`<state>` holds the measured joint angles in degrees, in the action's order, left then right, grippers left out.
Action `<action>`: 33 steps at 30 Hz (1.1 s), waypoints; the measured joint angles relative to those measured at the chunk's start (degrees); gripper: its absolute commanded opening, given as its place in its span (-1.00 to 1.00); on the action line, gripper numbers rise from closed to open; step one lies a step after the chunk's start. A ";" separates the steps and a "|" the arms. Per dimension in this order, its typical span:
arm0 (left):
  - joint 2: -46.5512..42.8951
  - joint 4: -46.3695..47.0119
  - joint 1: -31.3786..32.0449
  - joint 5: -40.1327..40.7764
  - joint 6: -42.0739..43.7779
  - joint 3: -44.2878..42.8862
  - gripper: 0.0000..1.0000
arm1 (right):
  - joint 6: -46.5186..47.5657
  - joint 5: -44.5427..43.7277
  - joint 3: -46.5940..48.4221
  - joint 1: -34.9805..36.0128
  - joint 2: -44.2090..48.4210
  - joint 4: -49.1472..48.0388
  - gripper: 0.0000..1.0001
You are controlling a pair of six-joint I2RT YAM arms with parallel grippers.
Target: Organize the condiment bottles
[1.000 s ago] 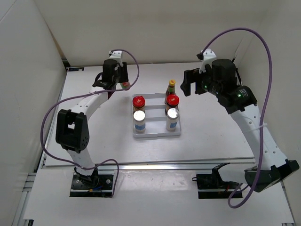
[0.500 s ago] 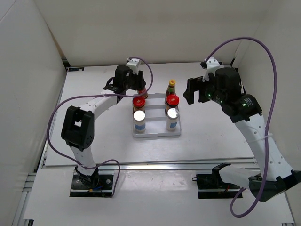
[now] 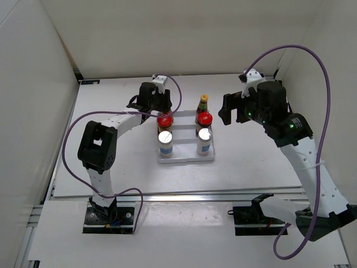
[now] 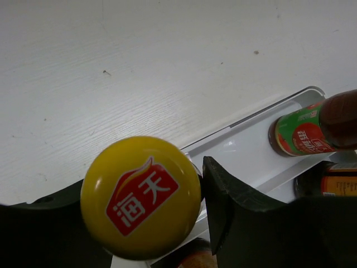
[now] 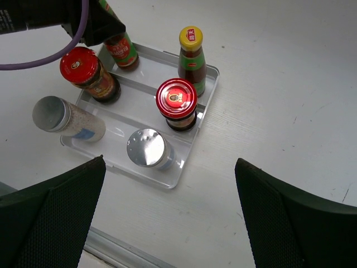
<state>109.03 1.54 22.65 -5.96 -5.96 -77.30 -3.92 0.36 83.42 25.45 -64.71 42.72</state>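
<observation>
The white worktop carries one ridged tray, and we place everything else by it. The right pincer hangs off the tray's right side, well apart from it, its jaws spread wide and holding nothing. The left pincer is over the tray's far left corner, closed on the held slim bottle. In the left wrist view its black fingers flank the bottle below the yellow cap.

Five bottles stand inside the tray in two columns. The left jar and right jar fill the middle row, and the left shaker and right shaker the near row. The placed slim bottle stands in the far right corner.

In the right wrist view the held slim bottle's base seems to sit in the far left slot, just behind the left jar. We cannot tell whether it rests on the tray floor or hangs a little above it.

We judge the task nearly finished: five of six are set, with matching kinds side by side. What is left is to let the sixth go upright and draw the left arm away without knocking the left jar.
</observation>
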 measured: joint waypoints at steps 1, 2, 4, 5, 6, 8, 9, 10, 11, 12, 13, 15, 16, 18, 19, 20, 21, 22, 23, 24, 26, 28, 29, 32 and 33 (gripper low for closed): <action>0.46 1.03 0.00 0.24 0.00 -0.11 -0.77 | 0.00 0.00 0.00 0.00 0.07 0.15 1.00; 0.55 1.16 0.00 0.70 0.02 -0.11 -0.77 | 0.02 0.00 -0.02 0.00 0.11 0.33 1.00; 0.55 1.14 0.04 1.75 0.04 -0.11 -0.69 | 0.02 -0.04 -0.33 0.00 0.37 0.50 1.00; 0.55 1.14 0.20 2.45 0.04 -0.11 -0.66 | 0.02 -0.07 -0.48 0.00 0.50 0.63 1.00; 0.55 1.11 0.33 3.21 0.04 -0.11 -0.55 | 0.02 -0.11 -0.63 0.00 0.61 0.72 1.00; 0.55 1.09 0.59 4.22 0.15 -0.11 -0.23 | 0.02 -0.13 -0.72 0.00 0.66 0.85 1.00; 0.55 1.05 0.74 4.63 0.17 -0.11 0.03 | 0.02 -0.15 -0.74 0.00 0.66 0.87 1.00; 0.55 0.96 0.85 5.01 0.17 -0.17 0.32 | 0.02 -0.15 -0.74 0.00 0.66 0.90 1.00; 0.55 0.42 1.01 5.60 0.31 -0.44 0.58 | 0.02 -0.15 -0.74 0.00 0.66 0.90 1.00; 0.55 0.22 1.16 6.27 0.66 -0.50 1.00 | 0.02 -0.15 -0.74 0.00 0.66 0.90 1.00; 0.55 0.09 1.27 6.91 0.94 -0.63 1.00 | 0.00 -0.15 -0.74 0.00 0.66 0.90 1.00; 0.55 -0.28 1.53 7.82 0.79 -1.20 1.00 | -0.02 -0.20 -0.74 0.00 0.66 0.90 1.00; 0.52 -0.55 1.68 8.17 0.85 -1.51 1.00 | -0.09 -0.22 -0.74 0.00 0.66 0.90 1.00; 0.46 -1.18 1.79 8.55 0.96 -2.38 1.00 | -0.15 -0.24 -0.74 0.00 0.66 0.92 1.00; 0.39 -1.46 1.86 8.59 0.98 -3.04 1.00 | -0.17 -0.24 -0.74 0.00 0.66 0.92 1.00; 0.28 -1.77 1.90 8.59 1.01 -3.78 1.00 | -0.17 -0.24 -0.74 0.00 0.66 0.94 1.00; 0.11 -2.10 1.92 8.59 1.01 -4.55 1.00 | -0.17 -0.24 -0.74 0.00 0.66 0.94 1.00; -0.11 -2.49 1.95 8.59 0.96 -5.51 1.00 | -0.17 -0.24 -0.74 0.00 0.66 0.96 1.00; -0.52 -2.69 1.95 8.59 0.92 -6.43 1.00 | -0.24 -0.26 -0.74 0.00 0.66 0.98 1.00; -1.09 -2.97 1.95 8.59 0.79 -7.08 1.00 | -0.31 -0.39 -0.74 0.00 0.66 0.98 1.00; -2.86 -3.37 1.95 8.59 0.55 -8.35 1.00 | -0.48 -0.85 -0.74 0.00 0.66 1.07 1.00; -5.57 -4.20 1.95 8.61 0.57 -10.21 1.00 | -1.01 -2.36 -0.74 0.00 0.61 1.22 1.00; -6.84 -4.61 1.95 8.81 0.63 -11.34 1.00 | -1.29 -3.37 -0.72 0.00 0.59 1.38 1.00; -10.73 -7.69 1.95 10.80 1.49 -16.57 1.00 | -2.19 -7.26 -0.35 0.00 -0.15 3.02 1.00; -12.57 -9.16 1.95 12.09 1.88 -18.12 1.00 | -2.54 -8.52 0.02 0.00 -0.72 3.72 1.00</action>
<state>96.47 -7.62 24.60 6.13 -4.08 -95.42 -6.46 -8.16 83.44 25.45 -65.43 46.44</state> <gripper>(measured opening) 0.999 0.998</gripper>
